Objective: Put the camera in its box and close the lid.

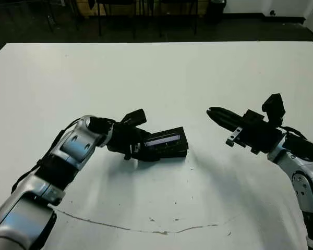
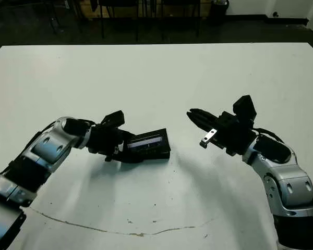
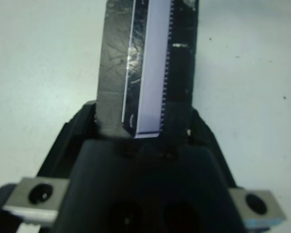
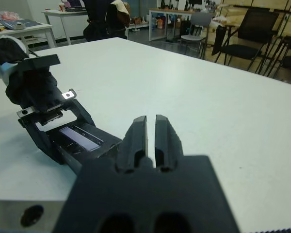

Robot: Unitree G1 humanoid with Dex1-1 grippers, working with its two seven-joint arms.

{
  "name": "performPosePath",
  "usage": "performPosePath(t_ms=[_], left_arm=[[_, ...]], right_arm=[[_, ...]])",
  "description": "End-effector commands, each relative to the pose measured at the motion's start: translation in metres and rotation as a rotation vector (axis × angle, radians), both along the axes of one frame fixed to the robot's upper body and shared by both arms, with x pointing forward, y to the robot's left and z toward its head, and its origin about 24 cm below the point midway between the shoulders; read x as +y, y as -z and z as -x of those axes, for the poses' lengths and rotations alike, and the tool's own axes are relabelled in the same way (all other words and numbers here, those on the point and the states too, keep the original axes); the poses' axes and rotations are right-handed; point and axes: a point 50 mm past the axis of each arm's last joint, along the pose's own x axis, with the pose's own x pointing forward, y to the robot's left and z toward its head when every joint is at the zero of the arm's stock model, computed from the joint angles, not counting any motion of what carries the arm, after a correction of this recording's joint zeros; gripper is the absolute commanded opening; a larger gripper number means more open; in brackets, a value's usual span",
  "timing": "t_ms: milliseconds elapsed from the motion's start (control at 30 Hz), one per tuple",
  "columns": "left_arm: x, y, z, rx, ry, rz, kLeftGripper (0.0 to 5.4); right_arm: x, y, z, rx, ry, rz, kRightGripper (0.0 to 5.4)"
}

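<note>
left end effector [image 1: 137, 147] around lidded box [image 1: 169, 147]

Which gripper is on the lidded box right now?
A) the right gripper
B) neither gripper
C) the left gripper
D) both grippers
C: the left gripper clasps one end of the box with the lid on it, while the right gripper hangs apart from it, fingers together and holding nothing.
</note>
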Motion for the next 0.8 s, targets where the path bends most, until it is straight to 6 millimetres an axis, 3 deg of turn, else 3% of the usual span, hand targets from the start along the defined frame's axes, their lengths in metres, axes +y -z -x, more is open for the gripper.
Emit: performPosePath(t_ms=[33, 400, 667, 800], left_arm=[[-0.009, 0.039, 0.017, 0.148, 0.033, -0.062, 2.80], [-0.032, 0.038, 0.021, 0.004, 0.232, -0.186, 2.80], [-0.020, 0.036, 0.026, -0.003, 0.265, -0.241, 2.80], [-0.014, 0.037, 0.029, -0.048, 0.279, -0.287, 3.49]], right_arm=[[-0.001, 0.008, 0.002, 0.015, 0.002, 0.001, 0.00], [-0.002, 0.008, 0.003, 0.011, 0.006, 0.002, 0.00], [-0.003, 0.007, 0.003, 0.021, 0.010, 0.002, 0.00], [-0.002, 0.006, 0.002, 0.020, 0.013, 0.008, 0.00]])
